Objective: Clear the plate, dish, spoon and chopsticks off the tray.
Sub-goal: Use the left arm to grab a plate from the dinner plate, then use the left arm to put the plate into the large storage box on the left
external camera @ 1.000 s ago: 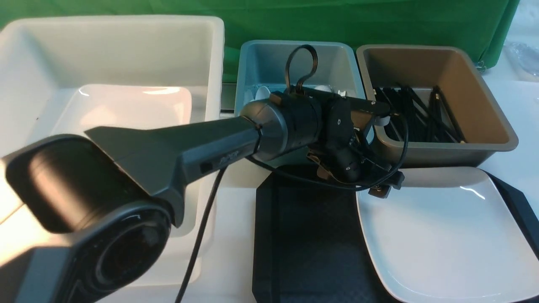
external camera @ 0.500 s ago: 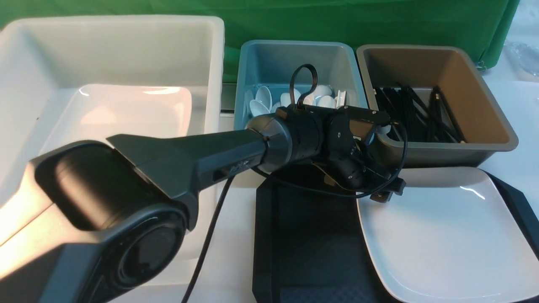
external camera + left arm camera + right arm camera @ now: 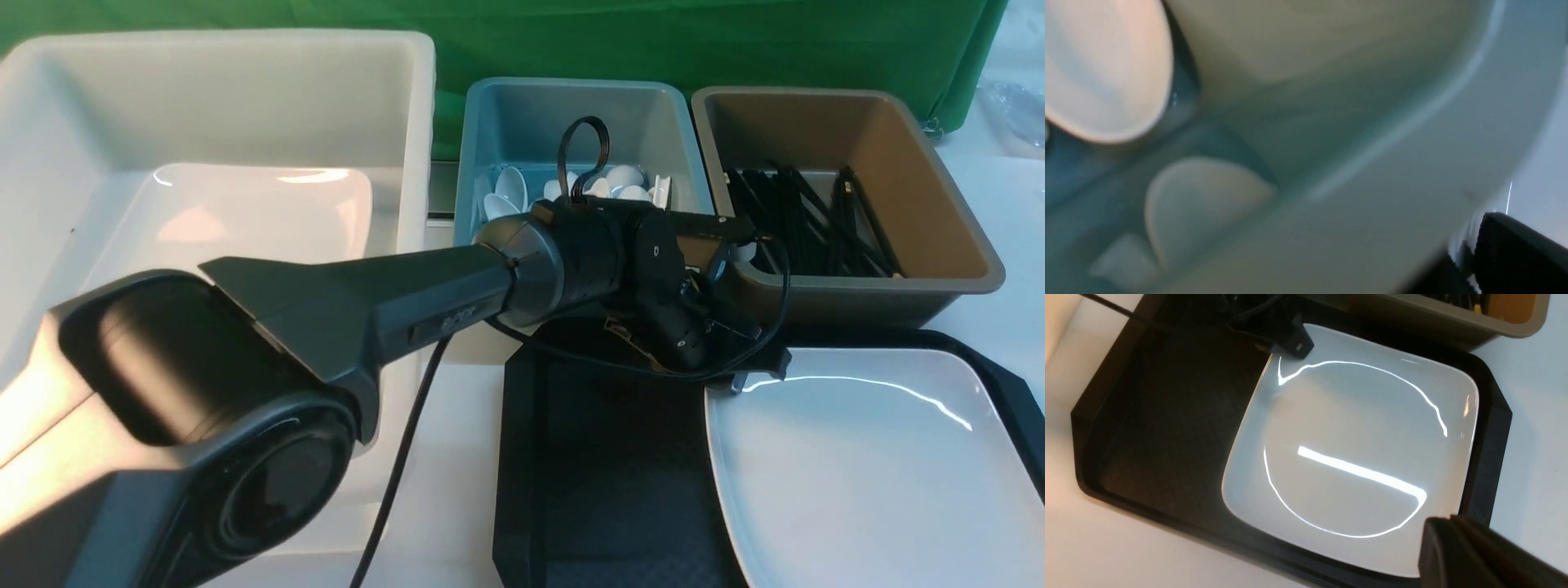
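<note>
though unseen from the front, the right gripper (image 3: 1447,524) hangs closed; left gripper (image 3: 729,231) unclear.

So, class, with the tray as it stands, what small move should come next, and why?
Probably close the left gripper on the plate's edge: spoons lie inside the blue tub, and only the plate remains on the tray, its corner under that wrist.

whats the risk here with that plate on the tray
The left gripper's fingertips are at a far corner of the plate; closing them may snag or nudge it. The plate is glossy and lies flat in the tray, so the left hand may slip trying to grip its edge.
</note>
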Available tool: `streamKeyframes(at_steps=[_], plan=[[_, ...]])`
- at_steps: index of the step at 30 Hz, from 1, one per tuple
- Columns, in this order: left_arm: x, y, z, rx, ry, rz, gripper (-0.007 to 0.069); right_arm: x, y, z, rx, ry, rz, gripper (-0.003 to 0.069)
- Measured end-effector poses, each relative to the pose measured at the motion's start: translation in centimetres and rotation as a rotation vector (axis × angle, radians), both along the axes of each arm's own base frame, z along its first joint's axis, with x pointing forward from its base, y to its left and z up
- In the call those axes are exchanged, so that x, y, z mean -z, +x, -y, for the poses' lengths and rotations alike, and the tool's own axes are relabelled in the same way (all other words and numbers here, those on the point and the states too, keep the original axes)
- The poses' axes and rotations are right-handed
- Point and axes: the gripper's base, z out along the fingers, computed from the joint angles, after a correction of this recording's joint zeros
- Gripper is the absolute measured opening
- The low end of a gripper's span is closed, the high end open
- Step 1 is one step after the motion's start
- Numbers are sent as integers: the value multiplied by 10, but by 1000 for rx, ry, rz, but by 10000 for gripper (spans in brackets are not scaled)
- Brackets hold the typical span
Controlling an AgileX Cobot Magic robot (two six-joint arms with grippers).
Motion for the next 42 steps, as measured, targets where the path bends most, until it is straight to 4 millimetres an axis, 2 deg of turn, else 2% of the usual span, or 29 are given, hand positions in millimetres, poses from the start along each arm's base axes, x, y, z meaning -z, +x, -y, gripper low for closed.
streamKeyframes(at_steps=[3,11,14,16,29,35,42], plan=[[-15,-3,-4,37,36,24,148,0,0,0,1,1,7,34],[-88,-14,-17,96,36,165,52,-1,1,0,2,2,17,34],[-100,-16,-21,104,43,195,46,-1,1,0,2,2,17,36],[-118,-21,-28,127,67,241,39,-1,1,0,2,2,17,36],[-165,-38,-44,167,79,313,20,-2,2,0,3,4,27,37],[-193,-49,-54,167,62,356,20,-2,2,0,3,3,29,37],[-199,-53,-58,173,64,362,20,-2,2,0,3,4,32,37]])
